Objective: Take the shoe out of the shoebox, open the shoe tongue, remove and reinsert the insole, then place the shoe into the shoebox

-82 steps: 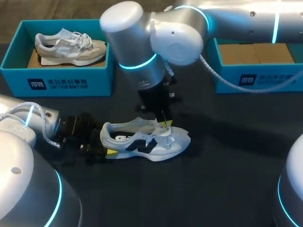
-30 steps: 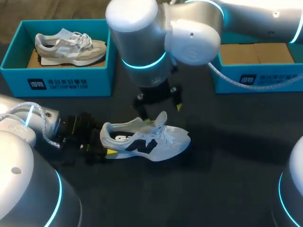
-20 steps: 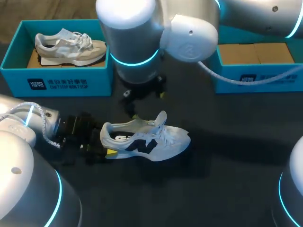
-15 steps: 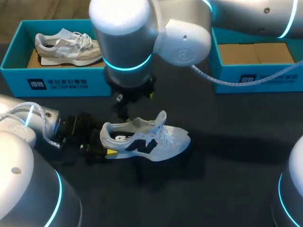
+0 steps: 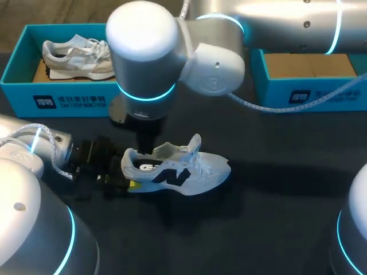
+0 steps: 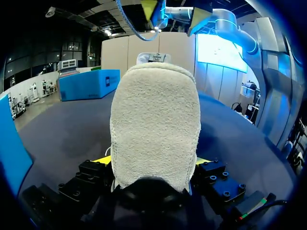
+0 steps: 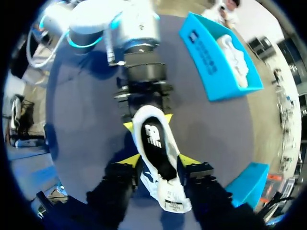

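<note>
A white shoe [image 5: 183,167] with a dark side logo lies on the black table, its tongue [image 5: 196,142] standing up. My left gripper [image 5: 126,176] is shut on its heel; in the left wrist view the yellow tips flank the fuzzy heel [image 6: 154,134]. My right arm comes in from the upper right, its wrist hiding its gripper over the shoe's opening. In the right wrist view the right gripper [image 7: 159,160] is open above the shoe, looking down on the black insole [image 7: 156,143]. Seen from the left wrist, the right gripper [image 6: 175,8] hangs above the shoe.
A teal shoebox [image 5: 69,98] at the back left holds a grey shoe [image 5: 80,54]. A second teal shoebox [image 5: 309,94] with a cardboard floor stands at the back right. My right arm's big elbow [image 5: 172,51] hangs over the middle of the table.
My right arm has swung left and lower, from beside the tongue to over the heel opening, and its fingers have drawn closer together. The left arm and the shoe have kept still.
</note>
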Controlling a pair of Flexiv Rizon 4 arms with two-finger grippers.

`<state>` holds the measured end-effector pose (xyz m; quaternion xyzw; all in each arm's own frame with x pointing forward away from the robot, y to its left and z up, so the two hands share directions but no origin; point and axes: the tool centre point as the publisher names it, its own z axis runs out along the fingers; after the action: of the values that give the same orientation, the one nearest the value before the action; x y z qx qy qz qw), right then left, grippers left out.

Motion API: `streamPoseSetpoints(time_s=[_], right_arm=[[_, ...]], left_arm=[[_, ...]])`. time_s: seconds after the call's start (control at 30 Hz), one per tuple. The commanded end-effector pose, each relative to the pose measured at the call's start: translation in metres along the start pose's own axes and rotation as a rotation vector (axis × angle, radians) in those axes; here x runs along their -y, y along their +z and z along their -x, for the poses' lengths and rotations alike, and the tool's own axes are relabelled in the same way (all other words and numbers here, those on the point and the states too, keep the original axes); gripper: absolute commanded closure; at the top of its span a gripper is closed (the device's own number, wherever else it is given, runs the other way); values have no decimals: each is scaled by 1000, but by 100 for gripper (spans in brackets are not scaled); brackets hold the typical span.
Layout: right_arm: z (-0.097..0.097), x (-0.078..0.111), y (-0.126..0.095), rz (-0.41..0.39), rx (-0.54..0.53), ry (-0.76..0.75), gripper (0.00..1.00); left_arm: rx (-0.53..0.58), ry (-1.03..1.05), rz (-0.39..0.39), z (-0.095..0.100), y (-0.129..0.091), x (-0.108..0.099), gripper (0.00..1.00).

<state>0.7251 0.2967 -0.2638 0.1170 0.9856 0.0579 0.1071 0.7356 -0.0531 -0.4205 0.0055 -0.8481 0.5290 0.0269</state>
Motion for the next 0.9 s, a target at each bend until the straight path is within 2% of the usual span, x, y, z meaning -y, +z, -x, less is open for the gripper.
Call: streamPoseSetpoints(time_s=[0.03, 0.1, 0.67, 0.73, 0.83, 0.9], right_arm=[[-2, 13, 9, 63, -61, 10, 100], [-6, 13, 14, 70, -116, 42, 100], [-6, 13, 14, 70, -116, 42, 100], [-6, 13, 20, 40, -124, 14, 100], [-6, 13, 29, 70, -153, 1, 100], [-6, 12, 35, 38, -164, -19, 100]], left_arm=[[1, 0, 1, 0, 1, 0, 100], [1, 0, 1, 0, 1, 0, 100], [1, 0, 1, 0, 1, 0, 100], [1, 0, 1, 0, 1, 0, 100], [1, 0, 1, 0, 1, 0, 100], [1, 0, 1, 0, 1, 0, 100]])
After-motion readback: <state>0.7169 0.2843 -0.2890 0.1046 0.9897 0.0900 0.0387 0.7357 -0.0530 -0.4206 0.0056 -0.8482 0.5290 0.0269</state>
